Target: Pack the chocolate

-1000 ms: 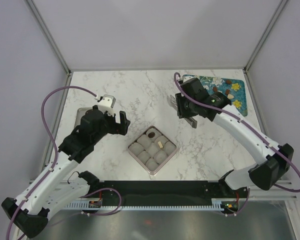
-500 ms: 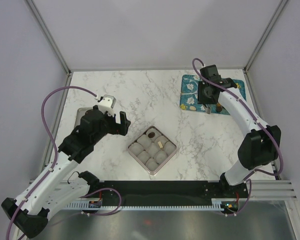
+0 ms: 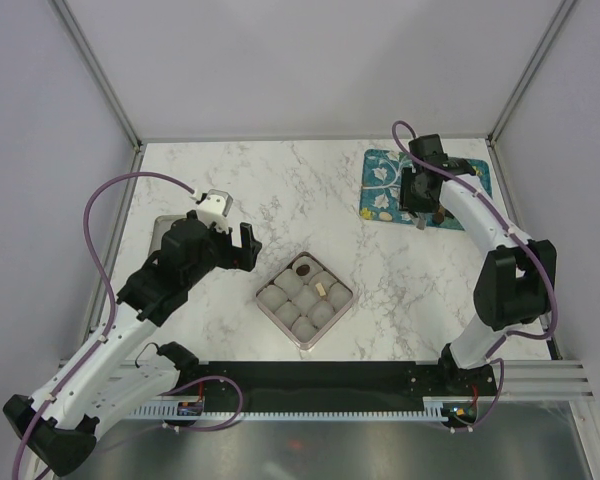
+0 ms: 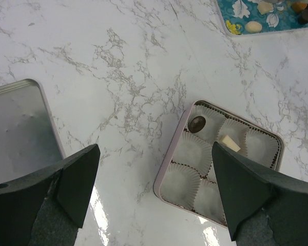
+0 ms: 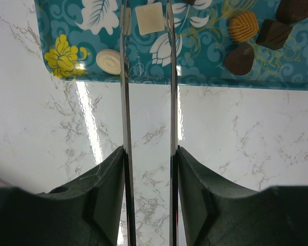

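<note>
Chocolates lie on the teal flowered mat [image 5: 66, 25] at the back right: a cream oval [image 5: 109, 60], a ribbed mid-brown one [image 5: 243, 25] and dark ones [image 5: 239, 58]. My right gripper [image 5: 146, 5] hangs over the mat, open, its thin blades either side of a cream square chocolate [image 5: 149, 18] with a small gap on each side. The pink box [image 3: 263, 300] of paper cups holds a dark chocolate [image 4: 197, 123] and a cream piece [image 4: 229, 143]. Wide open and holding nothing, my left gripper [image 4: 156, 179] hovers over the marble left of the box.
A grey metal lid [image 4: 18, 133] lies flat on the marble left of the box. Metal frame posts stand at the table's back corners. The right arm [image 3: 480, 225] stretches along the right side toward the mat [image 3: 380, 175].
My right arm swung from the teal mat's left edge across and down over the mat, then shifted slightly. The left arm and the box have not moved.
</note>
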Controlling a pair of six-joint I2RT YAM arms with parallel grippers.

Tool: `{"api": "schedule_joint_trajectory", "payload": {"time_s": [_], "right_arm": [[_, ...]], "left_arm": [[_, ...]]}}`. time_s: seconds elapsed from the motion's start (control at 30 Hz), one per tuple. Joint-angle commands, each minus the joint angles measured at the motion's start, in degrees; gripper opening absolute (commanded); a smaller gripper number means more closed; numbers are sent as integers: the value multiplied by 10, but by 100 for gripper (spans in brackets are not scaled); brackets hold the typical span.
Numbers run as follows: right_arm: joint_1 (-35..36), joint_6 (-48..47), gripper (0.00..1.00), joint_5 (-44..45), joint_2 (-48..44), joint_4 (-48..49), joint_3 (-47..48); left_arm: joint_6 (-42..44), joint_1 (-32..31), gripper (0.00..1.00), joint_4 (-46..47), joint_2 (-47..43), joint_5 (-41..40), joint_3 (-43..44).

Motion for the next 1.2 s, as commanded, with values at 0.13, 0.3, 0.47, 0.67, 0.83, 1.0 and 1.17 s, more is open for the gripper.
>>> {"api": "schedule_joint_trajectory", "payload": {"time_s": [0.13, 0.3, 0.47, 0.67, 0.83, 1.0, 1.17], "right_arm": [[-7, 3, 50, -13, 8, 35, -34], [-9, 5, 50, -18, 9, 43, -52], [-14, 6, 50, -30, 10, 51, -56], [-16, 2, 41, -62, 5, 60, -56], [-14, 3, 36, -74, -22, 53, -48], [15, 3, 33, -79, -61, 30, -39], [85, 4, 33, -77, -106, 0, -47]], "left_arm": [[-4, 0, 98, 11, 1, 4, 13], [-4, 0, 98, 11, -1, 4, 12], [-4, 0, 98, 11, 0, 5, 13], [-4, 0, 98, 11, 0, 3, 12], [-4, 0, 98, 11, 1, 3, 12], [-1, 0, 98, 11, 1, 3, 12], [0, 0, 98, 11, 1, 2, 11]]}}
